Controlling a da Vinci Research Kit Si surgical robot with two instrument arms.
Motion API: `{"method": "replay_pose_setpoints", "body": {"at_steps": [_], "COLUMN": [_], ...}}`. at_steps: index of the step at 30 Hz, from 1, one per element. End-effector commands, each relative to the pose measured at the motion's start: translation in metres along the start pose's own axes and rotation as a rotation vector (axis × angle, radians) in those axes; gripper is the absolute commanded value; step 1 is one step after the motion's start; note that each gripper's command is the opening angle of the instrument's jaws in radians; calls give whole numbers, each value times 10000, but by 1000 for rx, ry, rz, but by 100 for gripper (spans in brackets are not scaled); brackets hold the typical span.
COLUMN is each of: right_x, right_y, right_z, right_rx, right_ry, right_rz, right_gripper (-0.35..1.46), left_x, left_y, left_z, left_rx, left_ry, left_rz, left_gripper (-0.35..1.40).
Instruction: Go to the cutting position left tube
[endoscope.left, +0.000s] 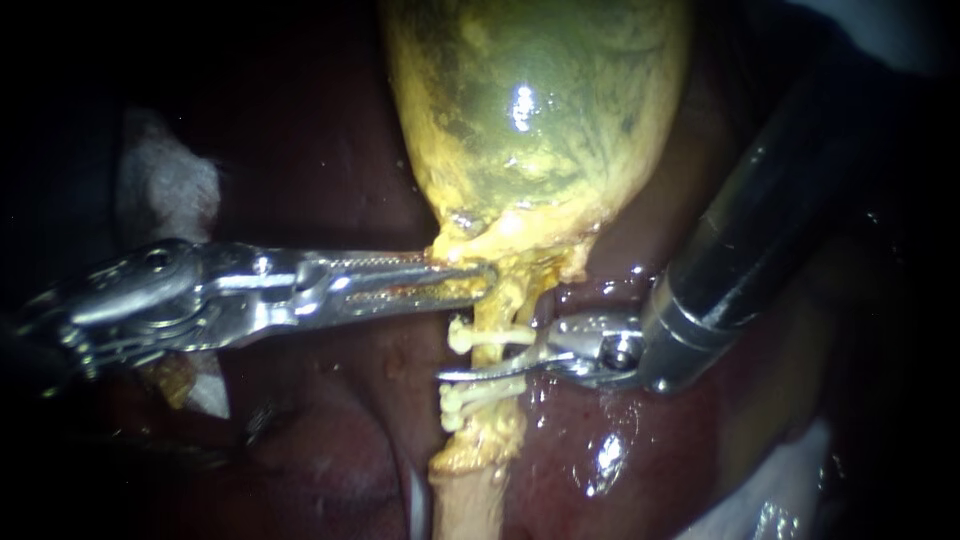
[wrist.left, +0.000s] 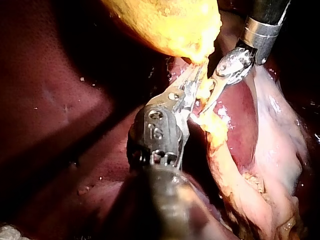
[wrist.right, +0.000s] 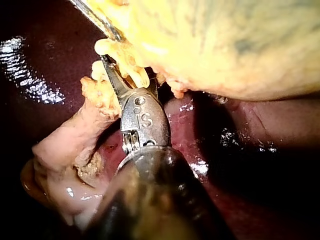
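Endoscope view, right instrument astride tube

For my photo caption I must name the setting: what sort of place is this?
Probably a surgical practice bench: a yellow-green glistening gallbladder lies on dark red liver, small white clips sit on a pale yellow tube, and the slender metal left instrument and right instrument reach in.

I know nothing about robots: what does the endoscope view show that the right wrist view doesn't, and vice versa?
Only the endoscope view: white gauze and the left instrument along its length. Only the right wrist view: the tube's pale far stretch, bending away beside the right instrument. Both: the gallbladder, clips on the tube, and the right instrument.
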Motion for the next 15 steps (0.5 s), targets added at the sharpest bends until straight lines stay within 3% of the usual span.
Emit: {"method": "replay_pose_setpoints", "body": {"at_steps": [1,15], "right_x": [1,3], "right_y": [1,-2], "right_z": [1,13], "right_rx": [-1,4], "right_ry": [-1,19], "right_rz": [1,1], "right_gripper": [113,101], "left_x": [0,0], "left_y": [0,1], "left_z": [0,0], "left_rx": [-1,-3], "left_ry": [0,-1], "left_rz": [0,0], "left_gripper": [-35,-35]}}
